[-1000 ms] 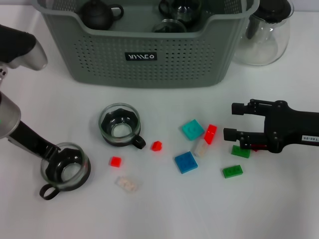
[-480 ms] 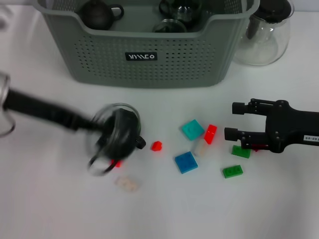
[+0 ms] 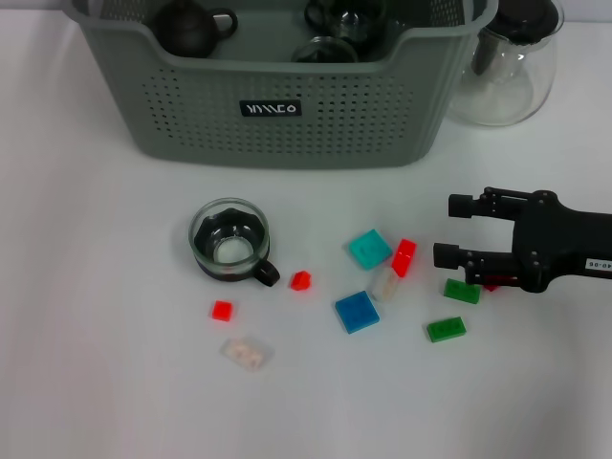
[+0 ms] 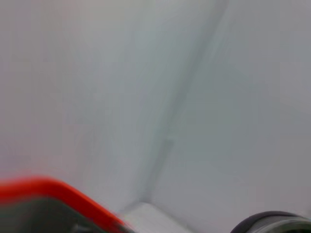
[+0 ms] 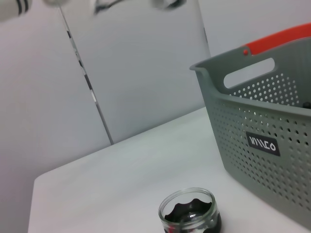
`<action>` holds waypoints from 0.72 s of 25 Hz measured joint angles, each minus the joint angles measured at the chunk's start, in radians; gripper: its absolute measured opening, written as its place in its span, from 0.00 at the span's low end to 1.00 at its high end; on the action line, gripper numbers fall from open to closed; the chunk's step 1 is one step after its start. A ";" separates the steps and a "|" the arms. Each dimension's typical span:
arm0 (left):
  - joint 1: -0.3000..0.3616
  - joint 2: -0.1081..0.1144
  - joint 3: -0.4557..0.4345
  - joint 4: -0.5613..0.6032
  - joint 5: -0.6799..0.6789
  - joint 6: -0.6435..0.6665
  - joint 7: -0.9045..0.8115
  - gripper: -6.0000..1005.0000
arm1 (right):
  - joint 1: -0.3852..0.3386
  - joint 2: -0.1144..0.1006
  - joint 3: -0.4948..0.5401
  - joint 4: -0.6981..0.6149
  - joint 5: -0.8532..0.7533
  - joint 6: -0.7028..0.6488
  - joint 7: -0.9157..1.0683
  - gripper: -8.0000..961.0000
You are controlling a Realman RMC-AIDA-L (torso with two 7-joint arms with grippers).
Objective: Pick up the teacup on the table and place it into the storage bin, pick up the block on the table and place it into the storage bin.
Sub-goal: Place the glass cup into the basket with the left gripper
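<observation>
A white table is seen from the head view, with the grey-green storage bin standing at its far edge. Several dark cups are seen inside the bin, and a black label with white lettering is carried on its near wall. A clear glass pot with a black lid stands just beside the bin, toward the far right corner of the table.

One teacup, made of clear glass with a dark holder and handle, is left upright on the table in front of the bin, well apart from it. The same teacup is also caught in the right wrist view, with the bin's perforated wall behind it.

Small blocks are scattered across the middle of the table: two small red blocks, two pale translucent blocks, a blue block, a teal block, a longer red block and two green blocks.

The right gripper is held near the right edge of the table, above the green blocks, with its fingers spread apart and nothing gripped between them. The left gripper is not seen in the head view, and the state of its fingers cannot be told from the left wrist view, which is blurred.
</observation>
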 joint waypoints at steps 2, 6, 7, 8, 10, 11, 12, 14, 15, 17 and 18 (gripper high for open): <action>-0.040 0.012 0.082 0.012 0.073 -0.145 -0.043 0.05 | 0.000 0.000 0.000 0.000 0.001 0.002 -0.001 0.83; -0.096 0.007 0.251 -0.017 0.279 -0.425 -0.120 0.05 | 0.000 0.002 0.001 0.000 0.001 0.005 -0.001 0.83; -0.105 -0.004 0.292 -0.033 0.333 -0.492 -0.132 0.05 | 0.001 0.002 0.001 0.000 0.001 0.006 -0.001 0.83; -0.113 -0.015 0.322 -0.048 0.380 -0.544 -0.139 0.05 | 0.001 0.003 0.001 0.000 0.001 0.007 -0.001 0.83; -0.120 -0.048 0.375 -0.081 0.466 -0.631 -0.142 0.05 | 0.003 0.004 0.003 0.000 0.002 0.008 -0.002 0.83; -0.123 -0.080 0.409 -0.106 0.542 -0.703 -0.146 0.05 | 0.005 0.005 0.006 0.000 0.002 0.009 -0.002 0.83; -0.124 -0.098 0.427 -0.120 0.583 -0.739 -0.148 0.05 | 0.007 0.007 0.009 0.000 0.002 0.009 -0.002 0.83; -0.138 -0.136 0.449 -0.167 0.701 -0.822 -0.156 0.05 | 0.010 0.008 0.012 0.000 0.000 0.010 -0.003 0.83; -0.154 -0.150 0.459 -0.206 0.767 -0.860 -0.169 0.05 | 0.011 0.009 0.012 0.000 0.000 0.011 -0.003 0.83; -0.188 -0.154 0.492 -0.284 0.846 -0.907 -0.226 0.05 | 0.012 0.009 0.012 0.000 0.000 0.011 -0.003 0.83; -0.206 -0.150 0.516 -0.330 0.864 -0.925 -0.256 0.05 | 0.012 0.009 0.012 0.000 0.000 0.011 -0.002 0.83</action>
